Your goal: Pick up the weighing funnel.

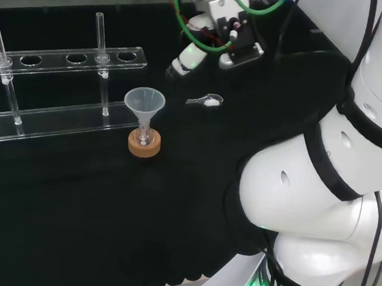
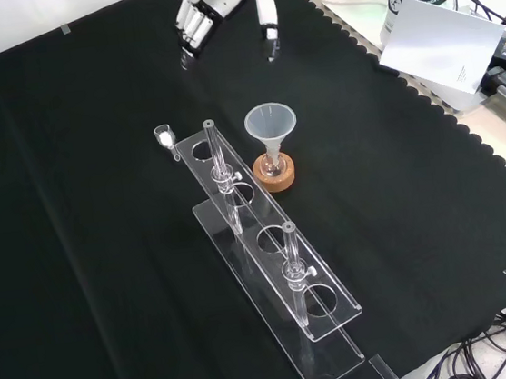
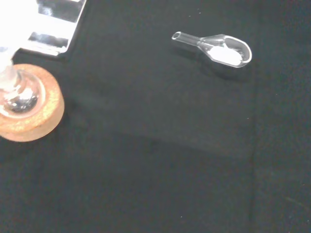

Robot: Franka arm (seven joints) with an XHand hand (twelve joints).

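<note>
Front view, near to far.
- **Lower centre:** clear acrylic tube rack [image 2: 254, 217], standing on its base, probably to keep tubes upright.
- **Centre:** clear cone-shaped funnel [image 2: 269, 124], its stem in a small flask on a cork ring [image 2: 275, 174] that steadies it.
- **Upper left of centre:** small clear scoop-like weighing funnel [image 2: 167, 137], flat on the black cloth [image 2: 79, 264] with white powder [image 3: 224, 54] in its bowl, untouched.
- **Top edge:** black and white hand [image 2: 213, 2], fingers relaxed and empty, well apart from the weighing funnel, apparently poised to descend.

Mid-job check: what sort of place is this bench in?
Probably a chemistry lab bench: a clear test-tube rack, a funnel standing in a small flask on a cork ring, and a weighing funnel with something white in it.
</note>
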